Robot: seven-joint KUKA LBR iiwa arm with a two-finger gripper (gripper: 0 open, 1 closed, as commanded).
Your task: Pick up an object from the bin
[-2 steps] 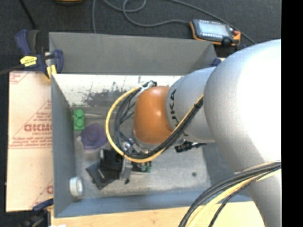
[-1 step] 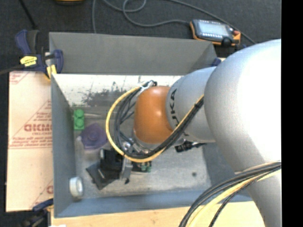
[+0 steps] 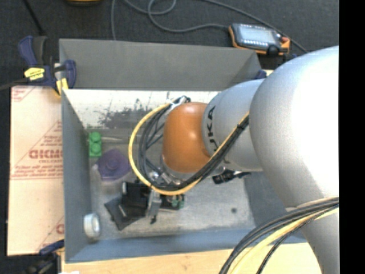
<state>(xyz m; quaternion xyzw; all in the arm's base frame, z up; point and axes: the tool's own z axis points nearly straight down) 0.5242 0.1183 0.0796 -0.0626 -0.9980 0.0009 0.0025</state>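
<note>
Evidently, nothing had yet been lifted: the gripper (image 3: 151, 203) was seen low against a flat black object (image 3: 120, 212) near the bin's (image 3: 171, 67) front-left corner, below a purple lid (image 3: 112, 163). Whether it was open or closed could not be told; grasping and lifting remained.

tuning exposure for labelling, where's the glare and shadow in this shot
Camera view: hard light hits the far strip of the bin; camera view: the white arm glares at right; camera view: its shadow darkens the near-right floor under the arm.
</note>
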